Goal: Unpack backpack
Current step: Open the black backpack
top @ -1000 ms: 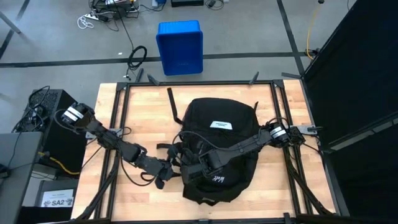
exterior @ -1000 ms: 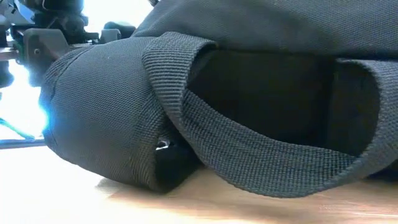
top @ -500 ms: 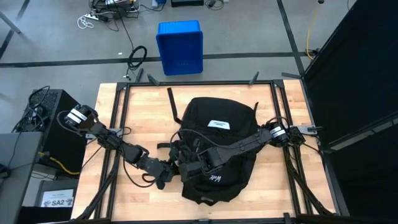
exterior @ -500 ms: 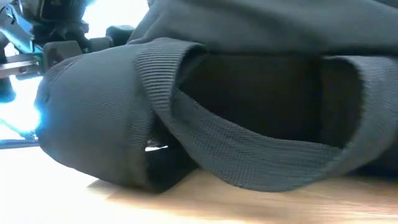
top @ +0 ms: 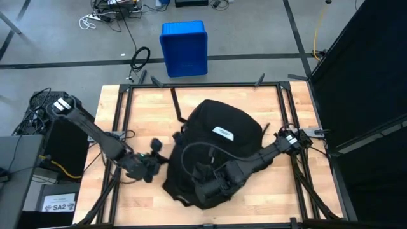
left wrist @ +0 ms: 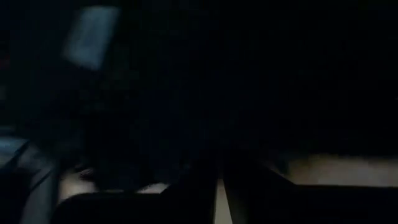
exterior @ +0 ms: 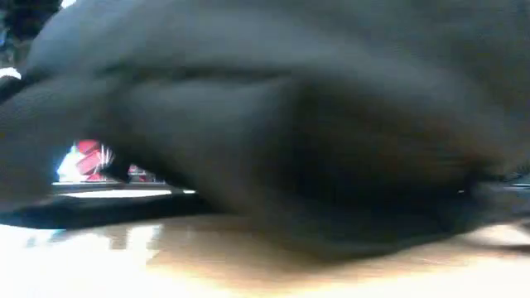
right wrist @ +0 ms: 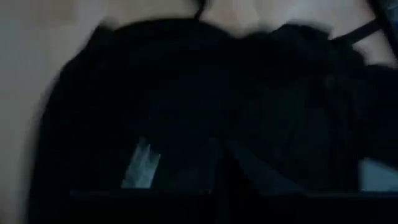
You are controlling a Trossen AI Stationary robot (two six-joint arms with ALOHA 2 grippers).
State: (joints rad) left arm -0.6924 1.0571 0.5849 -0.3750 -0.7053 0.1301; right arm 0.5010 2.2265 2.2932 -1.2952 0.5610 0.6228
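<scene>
- The backpack [top: 213, 152], black fabric, lies skewed across the middle of the tabletop [top: 146, 111]; its white rectangular label [top: 221, 132] faces up on the half farther from the arms' working ends
- Left pincer [top: 154, 166]: just beside the backpack's left edge, fingers pressed together; whether it pinches a strap or fabric there cannot be told, dark on dark
- Right pincer [top: 206, 189]: on the backpack's near end, below the label, fingers pressed together, apparently bunching fabric; what exactly it grips cannot be told
- Step in hand, as judged: steadying and turning the backpack so that an opening can be reached; no contents show outside it, so unpacking looks barely begun
- To do it well: one pincer should anchor the body while the other seeks a zipper pull rather than loose cloth; pull along the zipper line, slowly, so the backpack does not slide across the tabletop; keep straps clear of the fingers
- Writing: the label's print is too small to read; no lettering is legible elsewhere on the backpack
- Beyond the tabletop, behind the backpack, a blue bin [top: 184, 48] stands on the floor
</scene>
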